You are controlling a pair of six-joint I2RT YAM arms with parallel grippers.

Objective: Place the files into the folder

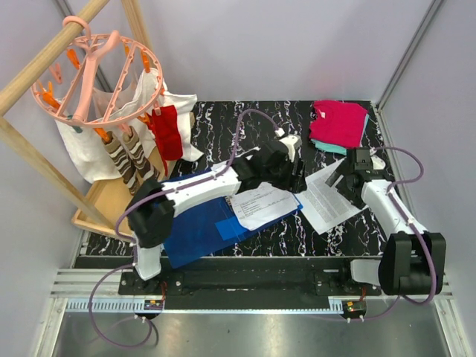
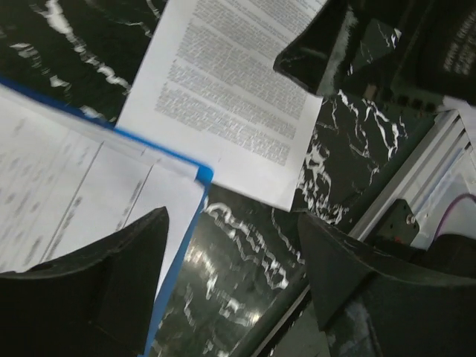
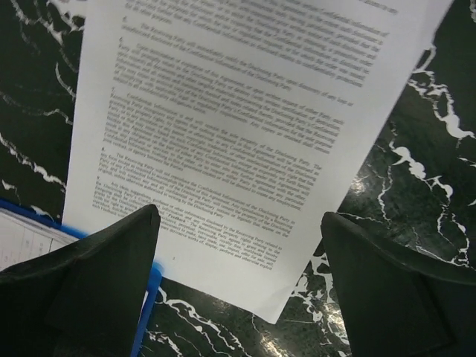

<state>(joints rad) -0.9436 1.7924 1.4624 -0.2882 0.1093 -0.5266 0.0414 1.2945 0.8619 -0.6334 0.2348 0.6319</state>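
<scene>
The blue folder (image 1: pixel 195 232) lies on the black marble table, left of centre. On its right end rests a white file with tables (image 1: pixel 262 205), also in the left wrist view (image 2: pixel 67 193) beside the folder's blue edge (image 2: pixel 181 249). A second file, a sheet of dense text (image 1: pixel 332 199), lies on the bare table to the right of the folder (image 3: pixel 230 126). My left gripper (image 1: pixel 297 177) hovers open over the folder's right corner (image 2: pixel 234 242), nothing between its fingers. My right gripper (image 1: pixel 346 177) stands open above the text sheet (image 3: pixel 238 223), with the folder's corner (image 3: pixel 151 286) by its left finger.
Folded pink and teal clothes (image 1: pixel 340 123) lie at the back right. A wooden rack with a round pink peg hanger (image 1: pixel 97 74) and hanging garments (image 1: pixel 167 134) stands at the left. A metal rail (image 1: pixel 245 281) runs along the near table edge.
</scene>
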